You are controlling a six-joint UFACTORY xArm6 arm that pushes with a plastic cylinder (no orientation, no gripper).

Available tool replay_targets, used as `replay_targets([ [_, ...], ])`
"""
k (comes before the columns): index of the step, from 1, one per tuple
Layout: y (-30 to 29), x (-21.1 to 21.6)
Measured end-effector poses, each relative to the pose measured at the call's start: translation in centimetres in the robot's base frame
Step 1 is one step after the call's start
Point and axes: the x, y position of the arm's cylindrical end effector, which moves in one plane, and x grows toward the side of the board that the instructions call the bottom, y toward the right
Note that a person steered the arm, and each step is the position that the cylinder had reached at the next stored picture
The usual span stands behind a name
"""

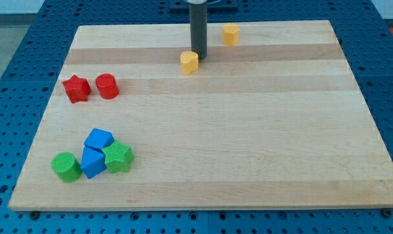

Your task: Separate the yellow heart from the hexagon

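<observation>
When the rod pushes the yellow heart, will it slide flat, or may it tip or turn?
The yellow heart looks low and flat-bottomed, so it probably slides rather than tips. My tip sits at its upper right, off-centre, so it may turn. The wooden board looks smooth.

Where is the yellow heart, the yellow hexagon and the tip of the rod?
yellow heart (190, 62), camera view, on its top face.
yellow hexagon (230, 34), camera view, on its front side.
my tip (198, 56), camera view, at the rod's lower end.
</observation>
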Motion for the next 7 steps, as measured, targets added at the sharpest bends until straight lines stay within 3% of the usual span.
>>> replay_targets([
  [7,-1.9,6.3],
])
